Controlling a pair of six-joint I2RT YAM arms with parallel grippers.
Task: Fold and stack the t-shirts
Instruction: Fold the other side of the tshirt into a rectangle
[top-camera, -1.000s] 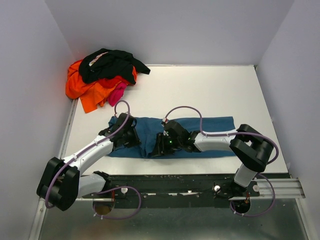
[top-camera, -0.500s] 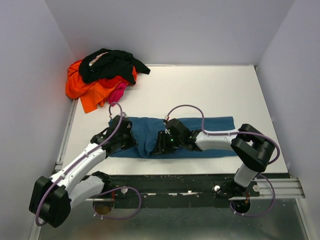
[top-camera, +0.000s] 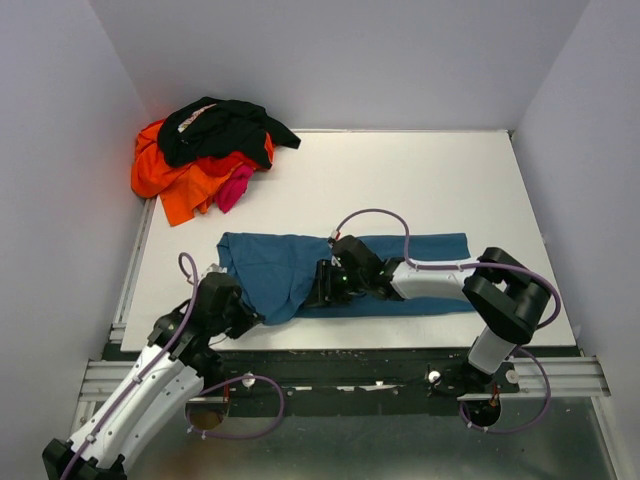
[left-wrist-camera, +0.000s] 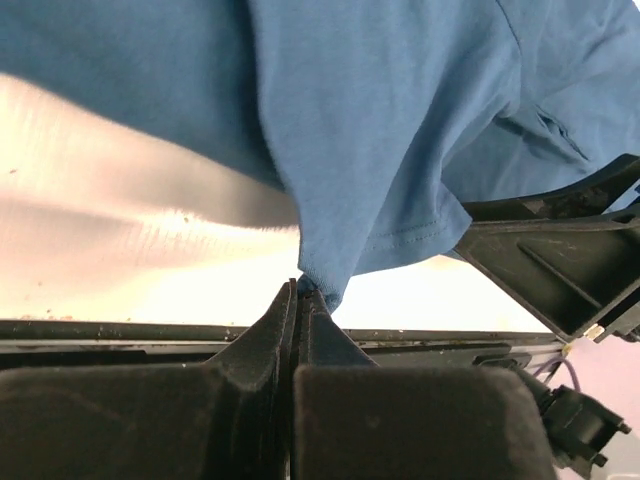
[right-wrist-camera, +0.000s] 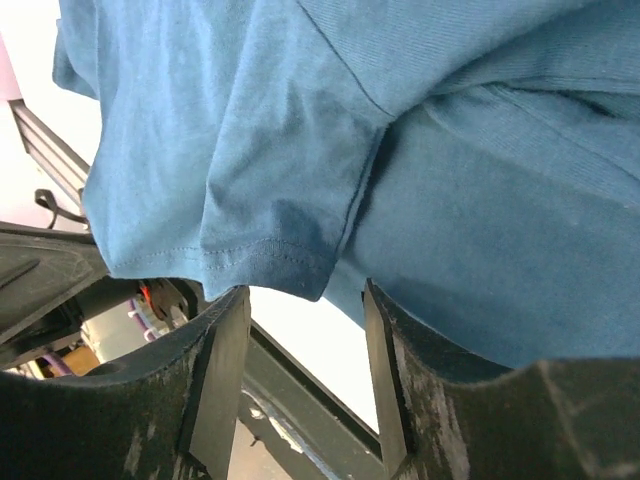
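The teal-blue t-shirt (top-camera: 300, 272) lies across the middle of the white table. My left gripper (top-camera: 250, 318) is shut on a corner of it (left-wrist-camera: 318, 288) near the table's front edge, so its left part is drawn toward the front. My right gripper (top-camera: 318, 292) is open, its fingers (right-wrist-camera: 225, 350) either side of a sleeve hem (right-wrist-camera: 270, 260) without closing on it. The black t-shirt (top-camera: 222, 128) lies on the orange one (top-camera: 165, 180) and the magenta-pink one (top-camera: 236, 186) in a heap at the back left corner.
A dark metal rail (top-camera: 380, 362) runs along the table's front edge, just below the left gripper. Walls close the left, back and right sides. The right arm's body (left-wrist-camera: 560, 265) shows at the right of the left wrist view.
My left gripper has pulled back toward the front edge and left, drawing the teal-blue t-shirt's corner with it. The right gripper has stayed on the shirt's middle.
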